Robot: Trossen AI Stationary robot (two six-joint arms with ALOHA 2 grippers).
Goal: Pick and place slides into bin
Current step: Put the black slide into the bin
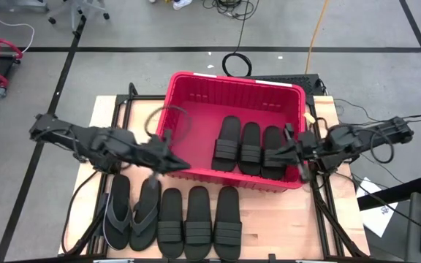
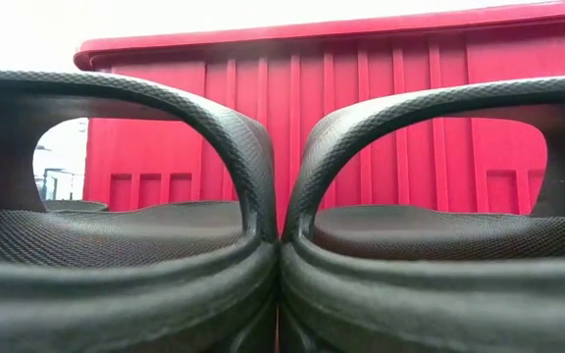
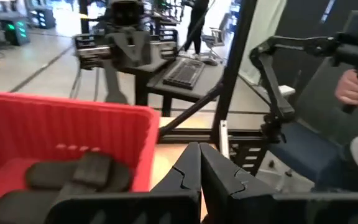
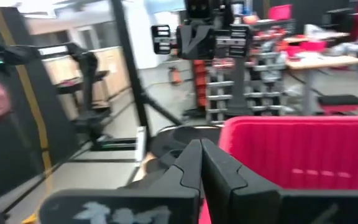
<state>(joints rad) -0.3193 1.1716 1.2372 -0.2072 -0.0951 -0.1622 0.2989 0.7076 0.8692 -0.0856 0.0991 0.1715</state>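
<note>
1. Three slides (image 1: 249,150) are noted lying in the bin (image 1: 196,91); three slides (image 1: 174,219) and two flip-flops remain on the table (image 1: 269,226) in front of it.
2. The left gripper (image 1: 181,165), fingers together and empty, is held above the bin's near-left corner; a descent there risks striking the rim.
3. The right gripper (image 1: 269,155), likewise closed on nothing, is held over the binned slides; these could be disturbed.

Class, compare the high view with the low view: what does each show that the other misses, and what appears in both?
Only the high view shows both arms, the left pincer and right pincer shut and empty, three slides inside the bin, and two flip-flops. Only the low view shows strap arches close-up. Both show the red bin and ribbed slides on the table.
</note>
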